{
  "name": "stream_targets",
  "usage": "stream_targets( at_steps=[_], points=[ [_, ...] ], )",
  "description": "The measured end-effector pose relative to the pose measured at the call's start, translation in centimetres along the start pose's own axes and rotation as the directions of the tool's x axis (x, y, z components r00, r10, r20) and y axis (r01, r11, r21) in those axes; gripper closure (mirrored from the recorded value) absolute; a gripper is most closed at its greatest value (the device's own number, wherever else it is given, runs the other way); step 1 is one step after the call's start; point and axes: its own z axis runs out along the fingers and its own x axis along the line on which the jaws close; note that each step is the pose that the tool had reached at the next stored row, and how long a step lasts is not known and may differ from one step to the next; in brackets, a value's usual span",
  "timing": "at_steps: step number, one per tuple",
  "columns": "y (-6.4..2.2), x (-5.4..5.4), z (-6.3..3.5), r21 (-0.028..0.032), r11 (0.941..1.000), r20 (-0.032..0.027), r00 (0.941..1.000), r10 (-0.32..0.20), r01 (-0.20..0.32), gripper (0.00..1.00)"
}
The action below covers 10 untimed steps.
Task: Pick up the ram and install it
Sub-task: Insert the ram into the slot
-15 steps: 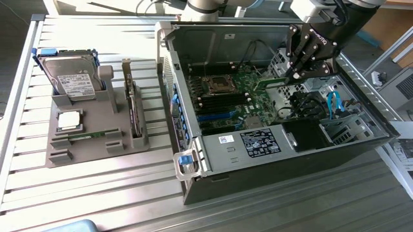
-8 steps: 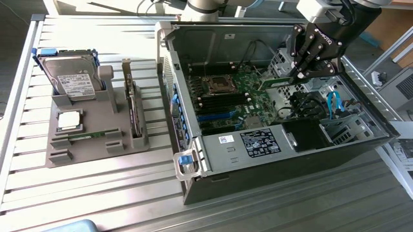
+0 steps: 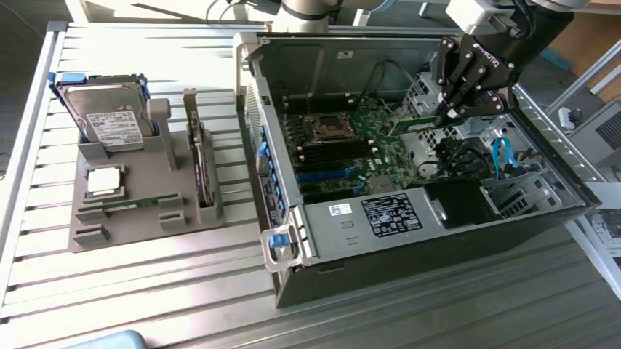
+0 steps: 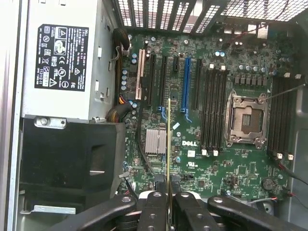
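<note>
My gripper (image 3: 452, 115) hangs inside the open computer case (image 3: 291, 218), above the motherboard (image 3: 354, 149) on the exterior view's right. It is shut on the ram (image 3: 419, 123), a thin green stick that juts from the fingers toward the board. In the wrist view the ram (image 4: 168, 139) shows edge-on as a thin line between the black fingers (image 4: 153, 204), over the board's expansion slots. The gripper (image 4: 168, 185) stands well above the board. Black memory slots (image 4: 214, 110) lie on both sides of the processor socket (image 4: 247, 119).
A grey holder (image 3: 92, 236) on the slatted table at the exterior view's left carries a hard drive (image 3: 109, 116), a silver processor (image 3: 105, 180), a dark expansion card (image 3: 199, 163) and another green stick (image 3: 136, 205). The power supply (image 4: 62, 62) and blue cables (image 3: 502, 156) sit inside the case.
</note>
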Motion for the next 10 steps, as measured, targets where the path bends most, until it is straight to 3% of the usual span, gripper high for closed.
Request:
stream_targets(
  at_steps=[5, 10],
  points=[
    [-0.08, -1.0, 0.14, 0.0, 1.0, 0.0001, 1.0, 0.0, 0.0, 0.86],
    [-0.22, -2.7, 0.41, 0.0002, 1.0, 0.0001, 1.0, 0.005, -0.005, 0.86]
  ],
)
